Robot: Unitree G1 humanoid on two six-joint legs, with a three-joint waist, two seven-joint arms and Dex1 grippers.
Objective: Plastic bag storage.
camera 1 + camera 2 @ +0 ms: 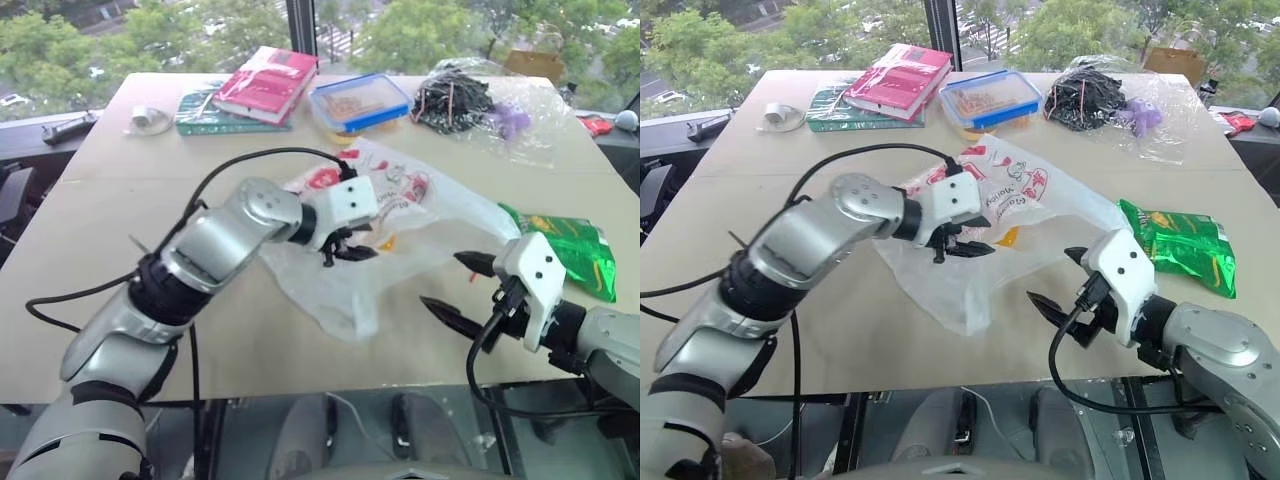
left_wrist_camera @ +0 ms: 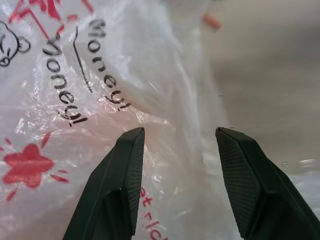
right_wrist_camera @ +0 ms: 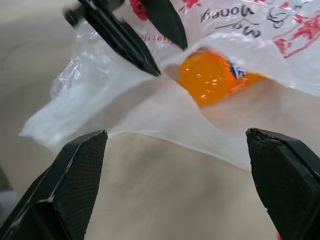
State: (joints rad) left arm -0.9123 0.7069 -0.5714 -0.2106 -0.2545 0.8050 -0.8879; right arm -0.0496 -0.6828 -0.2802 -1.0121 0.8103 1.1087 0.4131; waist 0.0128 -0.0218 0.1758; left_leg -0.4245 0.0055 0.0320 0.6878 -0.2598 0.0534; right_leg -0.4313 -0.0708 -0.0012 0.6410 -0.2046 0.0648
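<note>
Plastic bag: the thin translucent white plastic bag with red print (image 1: pixel 400 225) lies crumpled at the middle of the beige surface (image 1: pixel 120 230), something orange inside.
Left gripper: the left gripper (image 1: pixel 345 248) hangs over the bag, fingers parted (nothing between them).
Right gripper: the right gripper (image 1: pixel 458 285), at 4 o'clock from the bag, is spread wide and empty.
Snack packet: the shiny green snack packet (image 1: pixel 565 250) lies at 3 o'clock, touching the bag's edge.

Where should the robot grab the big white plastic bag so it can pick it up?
Probably the loose crumpled corner of the plastic bag nearest the robot, coming from the near edge of the table. That flap lies flat and free, while the middle covers something orange. The open right gripper sits close by.
</note>
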